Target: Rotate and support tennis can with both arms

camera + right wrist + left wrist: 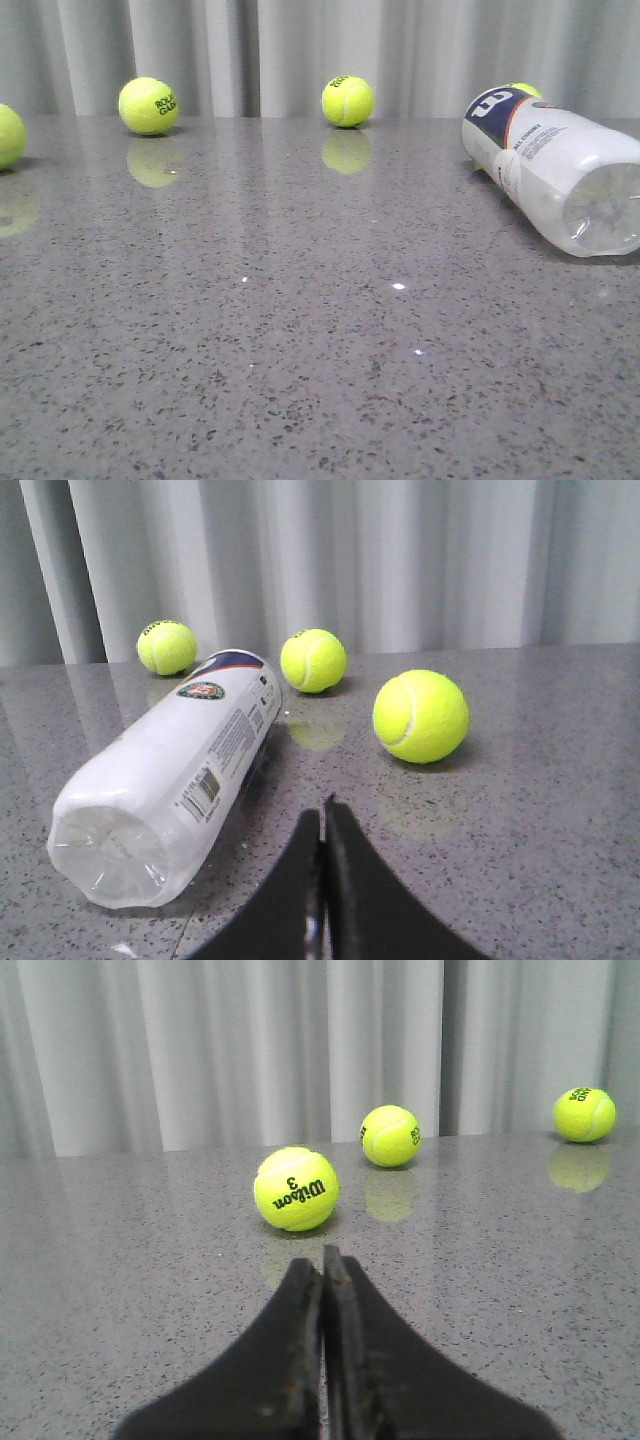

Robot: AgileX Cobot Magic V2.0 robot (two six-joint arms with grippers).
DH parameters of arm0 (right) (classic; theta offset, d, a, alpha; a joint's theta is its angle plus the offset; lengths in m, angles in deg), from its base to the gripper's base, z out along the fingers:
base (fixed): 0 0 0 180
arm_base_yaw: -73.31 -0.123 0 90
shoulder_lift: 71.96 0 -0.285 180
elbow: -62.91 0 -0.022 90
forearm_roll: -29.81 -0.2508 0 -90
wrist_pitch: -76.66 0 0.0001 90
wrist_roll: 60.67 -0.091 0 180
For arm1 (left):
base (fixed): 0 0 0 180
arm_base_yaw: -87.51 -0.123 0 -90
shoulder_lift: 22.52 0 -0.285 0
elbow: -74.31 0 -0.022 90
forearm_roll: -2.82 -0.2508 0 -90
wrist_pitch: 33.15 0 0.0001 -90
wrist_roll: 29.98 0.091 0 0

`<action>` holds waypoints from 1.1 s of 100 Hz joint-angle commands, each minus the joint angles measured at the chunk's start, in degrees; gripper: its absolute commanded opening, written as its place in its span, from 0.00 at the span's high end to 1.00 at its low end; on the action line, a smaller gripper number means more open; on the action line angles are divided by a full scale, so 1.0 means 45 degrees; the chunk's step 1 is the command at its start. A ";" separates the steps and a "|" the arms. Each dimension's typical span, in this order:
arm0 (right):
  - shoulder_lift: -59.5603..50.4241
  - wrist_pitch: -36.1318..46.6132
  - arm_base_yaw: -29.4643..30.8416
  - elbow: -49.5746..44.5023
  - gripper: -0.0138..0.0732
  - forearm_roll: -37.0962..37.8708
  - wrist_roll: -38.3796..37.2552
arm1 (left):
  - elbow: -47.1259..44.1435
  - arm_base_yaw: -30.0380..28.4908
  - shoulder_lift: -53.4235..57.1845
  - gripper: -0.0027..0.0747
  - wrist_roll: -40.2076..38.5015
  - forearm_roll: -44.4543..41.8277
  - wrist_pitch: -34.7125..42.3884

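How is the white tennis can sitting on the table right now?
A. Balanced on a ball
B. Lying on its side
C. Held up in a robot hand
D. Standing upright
B: the tennis can lies lengthwise on the table, its clear base facing the camera, with nothing gripping it.

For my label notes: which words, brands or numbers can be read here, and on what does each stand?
"Wilson 3": nearest tennis ball in the left wrist view.
"ROLA… GARR…", cut off: second ball from the left in the front view.
Large white letter, partly seen: tennis can.
Can's small print, other balls' marks: unreadable.
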 commanded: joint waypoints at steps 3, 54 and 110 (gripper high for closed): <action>-0.0259 0.1384 0.0102 0.0256 0.92 0.0038 -0.0003 | -0.0611 -0.0053 0.0494 0.99 -0.0125 0.0021 0.1038; 0.0610 -0.3759 0.0102 0.4595 0.92 0.0038 -0.0003 | -0.0611 -0.0053 0.0494 0.99 -0.0125 0.0021 0.1038; 0.8947 -1.1885 0.0102 1.2689 0.92 -0.1248 0.0008 | -0.0611 -0.0053 0.0494 0.99 -0.0125 0.0021 0.1038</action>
